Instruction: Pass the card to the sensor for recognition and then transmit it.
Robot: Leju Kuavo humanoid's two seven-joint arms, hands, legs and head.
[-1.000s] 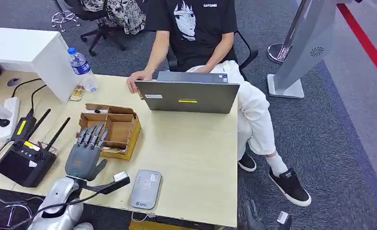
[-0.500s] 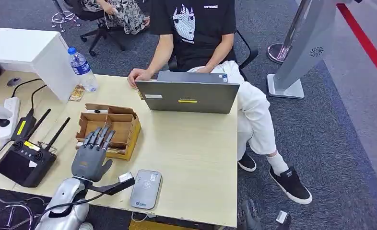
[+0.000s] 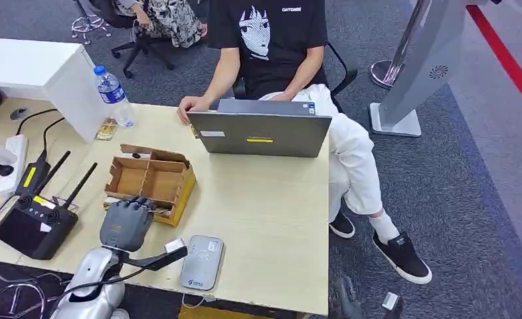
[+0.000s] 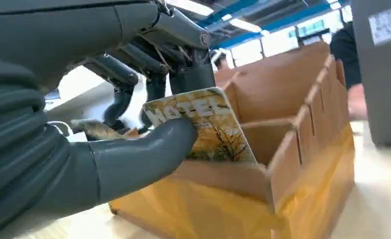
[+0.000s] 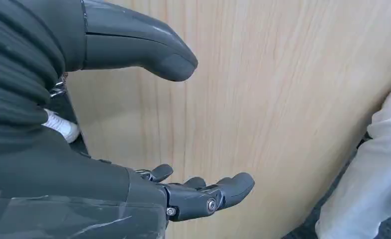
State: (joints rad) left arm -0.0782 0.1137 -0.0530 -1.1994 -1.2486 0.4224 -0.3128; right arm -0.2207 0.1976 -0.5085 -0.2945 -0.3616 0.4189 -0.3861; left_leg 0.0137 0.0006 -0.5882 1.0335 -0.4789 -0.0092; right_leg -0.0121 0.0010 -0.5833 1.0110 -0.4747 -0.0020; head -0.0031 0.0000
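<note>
Lower left of the head view: the left hand (image 3: 127, 222), a second ago flat with fingers extended over the box (image 3: 153, 179), is now curling them at its near edge, so the pick-up is beginning. Thumb and fingers are pinching the card (image 4: 208, 124) above a compartment; the reader (image 3: 202, 262) is lying nearby. The right hand (image 5: 183, 124) is hanging open, holding nothing.

On the bench (image 3: 271, 199), the box (image 3: 153, 181) is sitting left of centre, the laptop (image 3: 260, 131) lying behind it, the sensor (image 3: 202, 262) lying before it at the near edge.
</note>
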